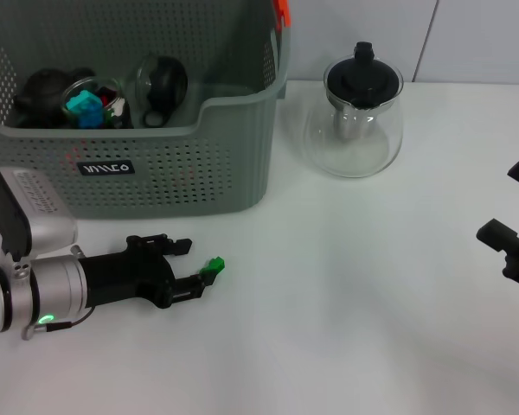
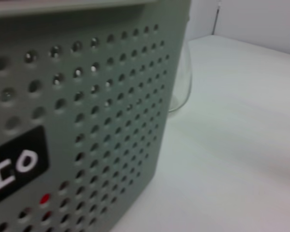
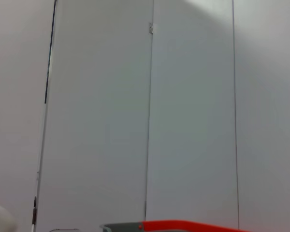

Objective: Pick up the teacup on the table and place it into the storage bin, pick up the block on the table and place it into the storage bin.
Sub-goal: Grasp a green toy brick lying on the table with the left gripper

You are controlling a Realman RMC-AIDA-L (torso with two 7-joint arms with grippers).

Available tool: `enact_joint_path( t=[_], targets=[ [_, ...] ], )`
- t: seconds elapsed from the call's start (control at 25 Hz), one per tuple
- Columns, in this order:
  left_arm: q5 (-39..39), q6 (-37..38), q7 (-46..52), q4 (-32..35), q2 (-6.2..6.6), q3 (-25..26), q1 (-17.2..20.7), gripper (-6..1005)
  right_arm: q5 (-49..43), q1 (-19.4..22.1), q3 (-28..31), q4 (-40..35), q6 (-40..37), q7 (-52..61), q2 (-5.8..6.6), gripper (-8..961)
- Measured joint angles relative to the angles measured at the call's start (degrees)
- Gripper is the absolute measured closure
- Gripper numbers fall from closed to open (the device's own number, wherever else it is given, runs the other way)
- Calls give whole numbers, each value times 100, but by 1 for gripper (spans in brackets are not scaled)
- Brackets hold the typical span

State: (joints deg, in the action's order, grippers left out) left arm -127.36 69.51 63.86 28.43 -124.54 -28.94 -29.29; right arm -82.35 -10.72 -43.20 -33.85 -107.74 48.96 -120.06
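Note:
The grey storage bin [image 1: 199, 164] stands at the back left, its black label facing me. Its perforated wall [image 2: 96, 125] fills the left half of the left wrist view. Inside it a glass teacup [image 1: 93, 97] lies beside a dark teapot [image 1: 43, 91] and a black-lidded glass piece [image 1: 160, 85]. A small green block [image 1: 214, 264] rests on the white table in front of the bin. My left gripper [image 1: 199, 260] lies low beside it, open, and the tip of its nearer finger touches the block. My right gripper [image 1: 510, 203] hovers open at the far right edge, holding nothing.
A glass pitcher [image 1: 362, 117] with a black lid stands to the right of the bin, its edge [image 2: 181, 89] showing in the left wrist view. An orange piece [image 1: 281, 12] sits at the bin's back corner. The right wrist view faces wall panels.

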Motion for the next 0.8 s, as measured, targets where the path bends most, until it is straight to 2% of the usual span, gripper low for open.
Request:
enact_joint_path(
  t=[0.8],
  targets=[
    [73,23,-31,-116,0,-63,2,347,0,-11,32,54,-54,-1,9,159]
  ],
)
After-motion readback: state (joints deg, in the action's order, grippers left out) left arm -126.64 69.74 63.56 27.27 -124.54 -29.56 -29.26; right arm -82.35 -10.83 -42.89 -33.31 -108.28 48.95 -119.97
